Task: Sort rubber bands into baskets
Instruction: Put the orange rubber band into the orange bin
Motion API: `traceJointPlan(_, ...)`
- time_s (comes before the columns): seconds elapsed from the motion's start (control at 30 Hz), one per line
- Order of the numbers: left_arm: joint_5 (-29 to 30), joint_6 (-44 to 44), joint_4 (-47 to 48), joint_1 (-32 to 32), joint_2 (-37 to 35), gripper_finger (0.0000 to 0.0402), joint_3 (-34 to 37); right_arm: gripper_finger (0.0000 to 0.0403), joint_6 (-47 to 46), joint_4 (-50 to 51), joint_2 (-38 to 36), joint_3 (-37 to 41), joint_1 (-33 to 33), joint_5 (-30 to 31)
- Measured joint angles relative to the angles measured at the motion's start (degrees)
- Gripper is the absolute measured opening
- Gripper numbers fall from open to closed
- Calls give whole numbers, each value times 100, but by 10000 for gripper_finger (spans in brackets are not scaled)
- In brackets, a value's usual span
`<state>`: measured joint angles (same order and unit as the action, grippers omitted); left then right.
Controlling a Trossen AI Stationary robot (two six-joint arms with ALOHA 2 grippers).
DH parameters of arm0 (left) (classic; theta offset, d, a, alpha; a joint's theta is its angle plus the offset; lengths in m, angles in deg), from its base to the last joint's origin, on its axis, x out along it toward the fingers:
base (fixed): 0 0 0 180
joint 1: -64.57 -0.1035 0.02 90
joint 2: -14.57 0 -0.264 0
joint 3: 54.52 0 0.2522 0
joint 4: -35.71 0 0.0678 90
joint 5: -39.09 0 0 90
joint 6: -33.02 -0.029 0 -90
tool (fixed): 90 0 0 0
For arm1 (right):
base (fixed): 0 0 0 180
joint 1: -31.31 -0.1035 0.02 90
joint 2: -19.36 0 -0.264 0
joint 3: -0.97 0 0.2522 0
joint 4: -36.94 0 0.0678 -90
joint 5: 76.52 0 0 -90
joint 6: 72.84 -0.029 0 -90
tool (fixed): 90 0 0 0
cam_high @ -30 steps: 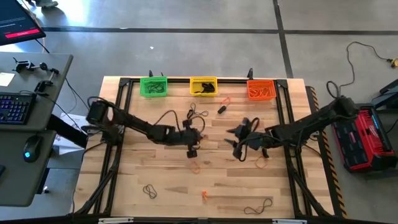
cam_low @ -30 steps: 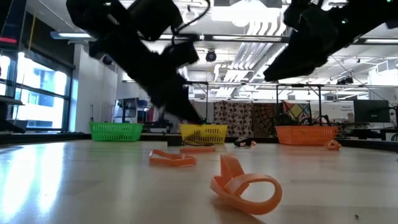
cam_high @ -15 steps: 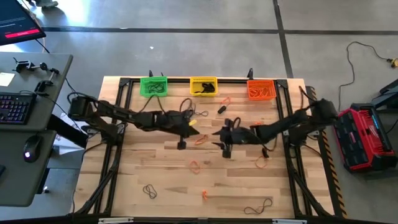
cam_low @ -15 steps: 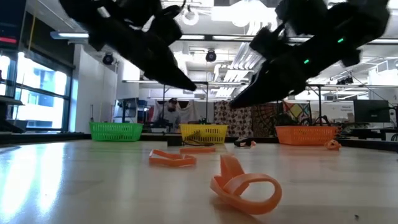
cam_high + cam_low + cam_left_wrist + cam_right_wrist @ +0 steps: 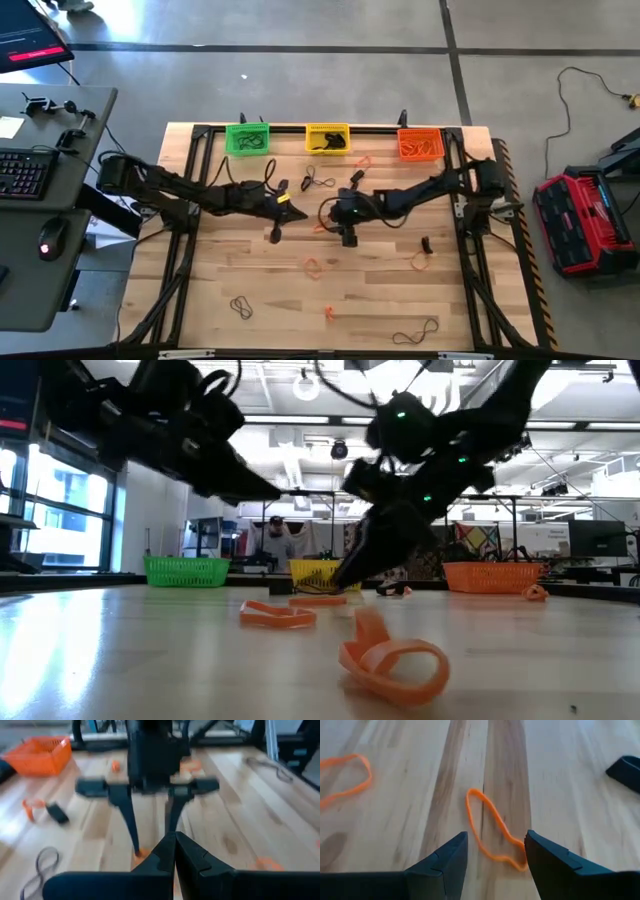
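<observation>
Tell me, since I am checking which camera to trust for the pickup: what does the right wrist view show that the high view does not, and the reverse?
Only the right wrist view shows the right gripper open, its fingers either side of one end of an orange rubber band lying flat on the wood. Only the high view shows the green basket, yellow basket and orange basket along the far edge, and the left gripper nearby. Both show that band on the table by the right gripper.

My left wrist view is blurred; the orange basket [image 5: 39, 754] is cut off at its edge; basket contents from above are too small to tell.
</observation>
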<state>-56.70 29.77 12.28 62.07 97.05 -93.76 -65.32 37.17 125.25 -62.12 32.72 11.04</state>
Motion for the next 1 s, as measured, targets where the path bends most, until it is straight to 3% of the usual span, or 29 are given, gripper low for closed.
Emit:
traceJointPlan(0.2, 112, -28, -131, 113, -155, 0, 119, 185, 311, 740, 349, -536, 13, -21)
traceJointPlan(1.0, 104, 411, -556, 159, -109, 0, 440, 185, 541, 843, 683, -840, 90, -219)
